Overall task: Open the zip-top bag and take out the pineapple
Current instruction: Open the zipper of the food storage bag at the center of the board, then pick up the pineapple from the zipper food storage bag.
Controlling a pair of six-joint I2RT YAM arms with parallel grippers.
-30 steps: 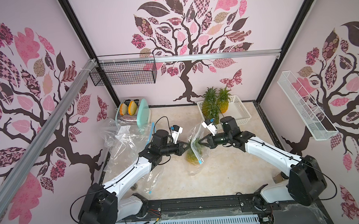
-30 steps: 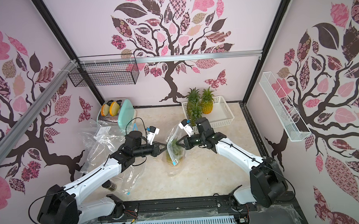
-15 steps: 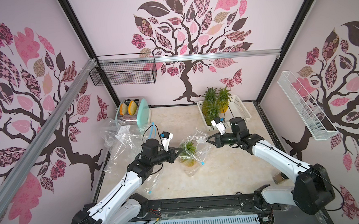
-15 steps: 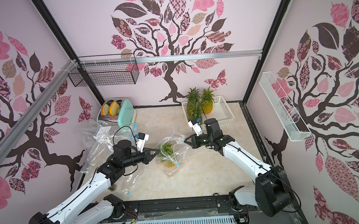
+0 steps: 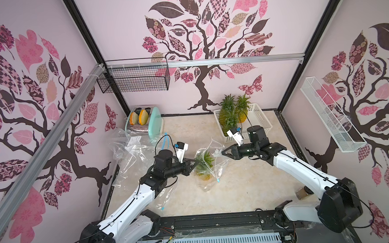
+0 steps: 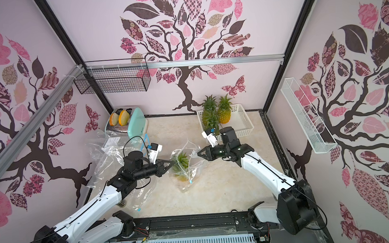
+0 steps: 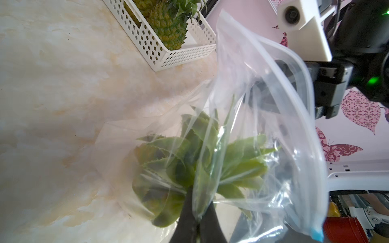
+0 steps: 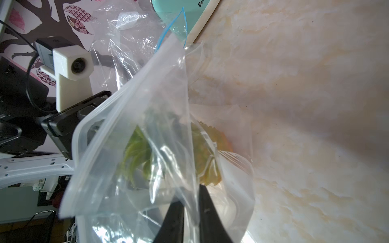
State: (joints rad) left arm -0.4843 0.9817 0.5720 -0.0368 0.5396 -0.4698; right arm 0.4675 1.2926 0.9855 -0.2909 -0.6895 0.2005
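Centre bench (image 5: 248,192): two white arms hold a clear zip-top bag (image 5: 221,168) by its mouth, its blue slider (image 5: 218,180) hanging at the end nearest the arm bases.

The pineapple (image 5: 204,169) is inside the bag. Its yellow body rests on the bench and its long axis looks roughly upright, with the green crown pointing up into the spread mouth.

The left pincer (image 5: 196,163) is pressed together on the lip at its own side, with thin film nipped between its tips, which sit right against the crown leaves. The right pincer (image 5: 223,152) meets the opposite lip. Its wrist view shows the jaws slightly parted with film running through the gap, so no firm clamp is evident.

The left arm is therefore nearer the fruit, but it is occupied. The crown lies across the mouth from the right pincer and a little below it, so a reach in from that side looks the likelier way out.

Further left lies a heap of empty bags (image 5: 132,156) with a white paper slip (image 5: 133,141) whose print is too small to read.

At the rear wall, a white perforated basket (image 5: 262,121) holds spare fruit (image 5: 231,116). A teal toaster (image 5: 154,123) carries lettering that begins "Be" in the right wrist view, where the frame edge cuts off the rest.
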